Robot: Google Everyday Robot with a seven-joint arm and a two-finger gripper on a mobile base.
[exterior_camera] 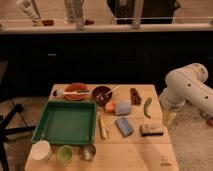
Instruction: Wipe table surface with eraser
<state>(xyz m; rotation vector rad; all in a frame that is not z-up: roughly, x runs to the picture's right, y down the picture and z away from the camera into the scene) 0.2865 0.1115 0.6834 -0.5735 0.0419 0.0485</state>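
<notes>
The table surface (132, 150) is a light tan wooden top with board seams and a small dark mark near its front right corner. The eraser (151, 129), a small block with a pale tan top over a dark layer, lies flat near the table's right edge. My white arm comes in from the right. My gripper (169, 117) hangs just off the table's right edge, a little behind and to the right of the eraser, apart from it.
A green tray (65, 122) fills the left half. A blue-grey block (124, 126) lies left of the eraser, and a grey pad (123, 108), green pepper (147, 107), dark bowl (102, 93) and orange plate (76, 91) lie behind the eraser. Three cups (64, 153) stand at the front left.
</notes>
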